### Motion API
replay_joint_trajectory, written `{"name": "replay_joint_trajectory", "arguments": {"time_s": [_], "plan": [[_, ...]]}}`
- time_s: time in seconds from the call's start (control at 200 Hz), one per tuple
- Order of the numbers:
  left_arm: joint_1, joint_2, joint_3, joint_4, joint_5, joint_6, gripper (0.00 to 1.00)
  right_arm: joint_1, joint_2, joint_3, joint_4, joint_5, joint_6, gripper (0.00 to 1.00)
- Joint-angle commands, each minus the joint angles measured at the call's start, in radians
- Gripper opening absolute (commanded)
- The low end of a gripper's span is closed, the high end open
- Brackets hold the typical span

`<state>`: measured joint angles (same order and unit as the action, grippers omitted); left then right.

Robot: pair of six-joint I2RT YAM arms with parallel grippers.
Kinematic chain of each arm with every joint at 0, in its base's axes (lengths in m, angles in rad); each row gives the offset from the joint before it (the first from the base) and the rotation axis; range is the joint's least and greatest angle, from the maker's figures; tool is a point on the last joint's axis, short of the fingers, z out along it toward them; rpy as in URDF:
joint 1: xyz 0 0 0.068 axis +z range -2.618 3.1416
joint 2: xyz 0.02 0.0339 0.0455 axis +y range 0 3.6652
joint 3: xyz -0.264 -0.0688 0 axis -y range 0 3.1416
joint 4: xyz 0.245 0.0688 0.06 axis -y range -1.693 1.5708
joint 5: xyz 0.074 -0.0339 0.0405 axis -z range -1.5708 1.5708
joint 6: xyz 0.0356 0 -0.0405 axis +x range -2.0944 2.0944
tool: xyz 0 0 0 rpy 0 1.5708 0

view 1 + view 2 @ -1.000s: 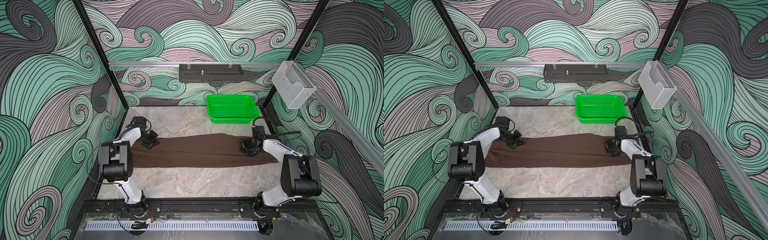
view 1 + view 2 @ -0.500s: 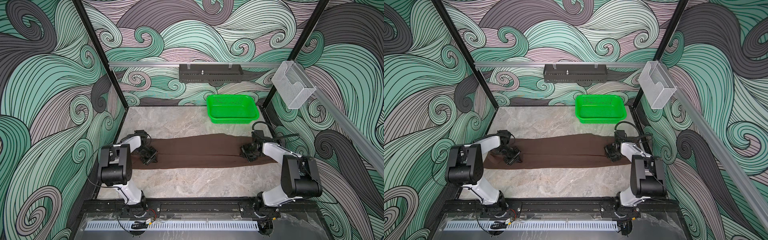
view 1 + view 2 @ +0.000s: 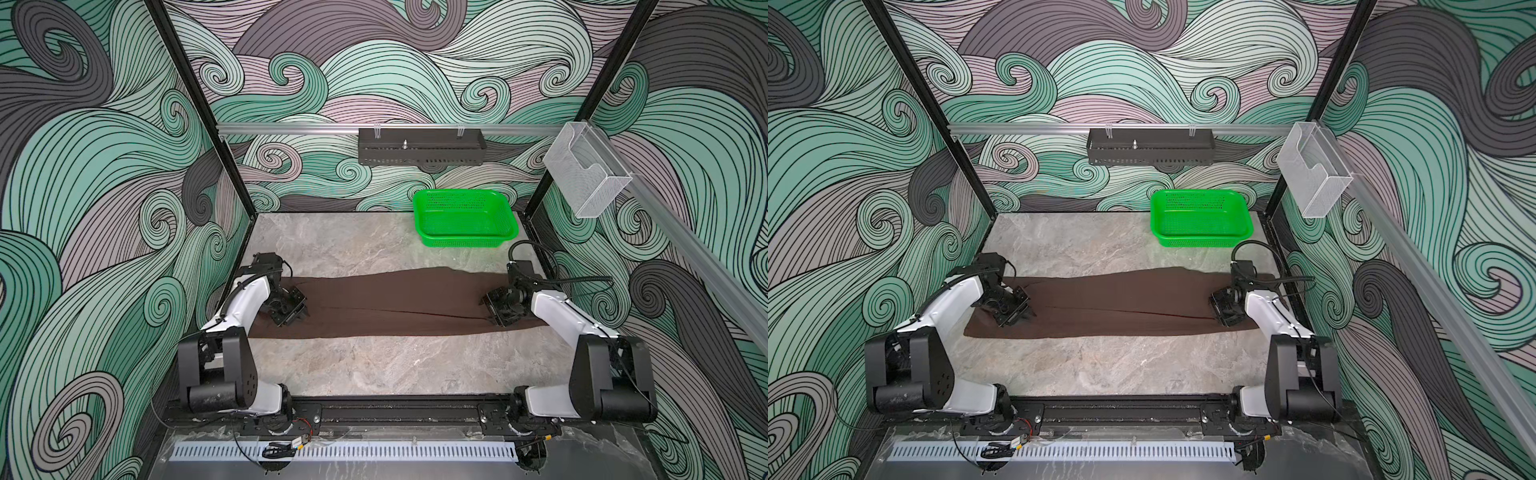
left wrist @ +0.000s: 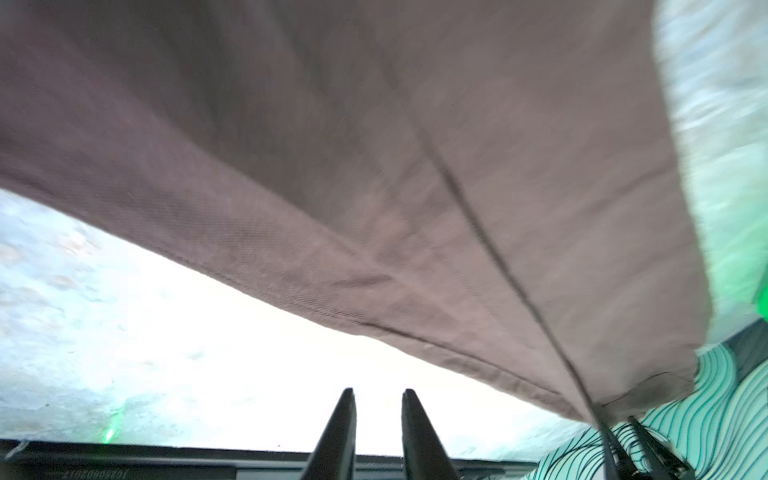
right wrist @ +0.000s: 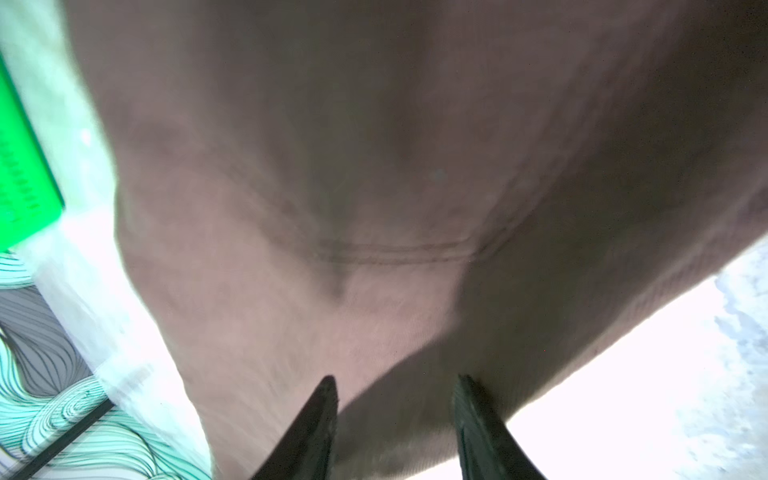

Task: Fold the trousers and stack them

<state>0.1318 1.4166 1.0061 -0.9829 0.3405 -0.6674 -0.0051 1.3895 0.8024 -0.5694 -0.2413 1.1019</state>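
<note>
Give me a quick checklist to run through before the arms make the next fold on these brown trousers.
1. Left gripper free of cloth: ok, jaws apart, nothing between them.
2. Right gripper free of cloth: ok, jaws apart, fabric beyond them.
3. Trousers flat, legs laid together: ok.
4. Ends lined up: cannot tell, the arms partly cover both.
5. Green basket apart from the cloth: ok, it sits behind.
</note>
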Motion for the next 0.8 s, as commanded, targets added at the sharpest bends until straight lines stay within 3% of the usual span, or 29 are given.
{"name": "replay_joint_trajectory", "arguments": {"time_s": [0.0, 0.2, 0.425, 0.565, 0.796], "plan": [[0.039, -0.022, 0.052, -0.052, -0.037, -0.016, 0.29, 0.04, -0.016, 0.042, -0.053, 0.029, 0.009, 0.55], [0.161, -0.007, 0.111, -0.032, -0.012, -0.024, 0.29, 0.106, 0.032, 0.049, -0.026, 0.06, 0.037, 0.56], [0.224, 0.045, 0.135, -0.018, 0.049, -0.01, 0.28, 0.123, 0.125, -0.008, 0.043, 0.016, 0.036, 0.44], [0.251, 0.045, 0.134, -0.02, 0.052, 0.003, 0.28, 0.126, 0.025, -0.126, 0.024, 0.045, 0.008, 0.39], [0.276, 0.056, 0.137, -0.012, 0.064, 0.012, 0.28, 0.128, -0.146, -0.235, -0.041, 0.096, -0.024, 0.41]]}}
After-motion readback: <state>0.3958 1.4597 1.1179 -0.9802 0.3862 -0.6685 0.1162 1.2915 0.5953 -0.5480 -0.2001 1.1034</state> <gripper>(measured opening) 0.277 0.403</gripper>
